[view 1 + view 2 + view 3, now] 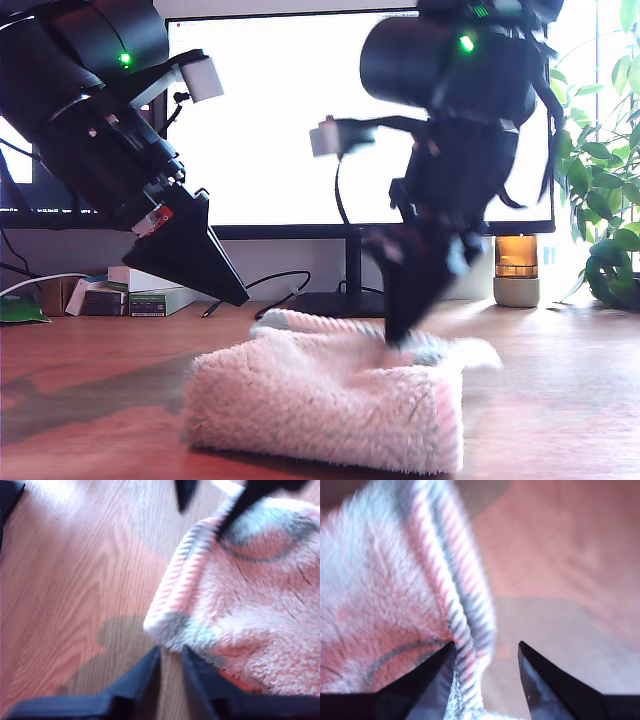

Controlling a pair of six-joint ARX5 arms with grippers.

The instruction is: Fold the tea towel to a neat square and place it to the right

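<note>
The tea towel (pixel 320 400) lies folded in a fluffy pink-white pad on the wooden table (pixel 90 380), near the front. My first gripper (pixel 235 295) hangs shut above the table, just off the towel's corner on the exterior view's left. In the first wrist view that gripper (pixel 171 652) holds nothing, and the towel (pixel 250 630) begins just past its tips. My second gripper (pixel 400 335), blurred, reaches down to the towel's far edge. It (pixel 485 650) stands open, one finger on the towel's (pixel 380 580) corded edge, the other over bare wood. The second gripper (pixel 210 505) also shows in the first wrist view.
A large bright monitor (pixel 300 110) fills the back, its stand behind the towel. Small boxes (pixel 150 295) and a cable (pixel 270 290) lie at the back on the exterior view's left. A glowing jar (pixel 517 270) and a leafy plant (pixel 605 200) stand at its right.
</note>
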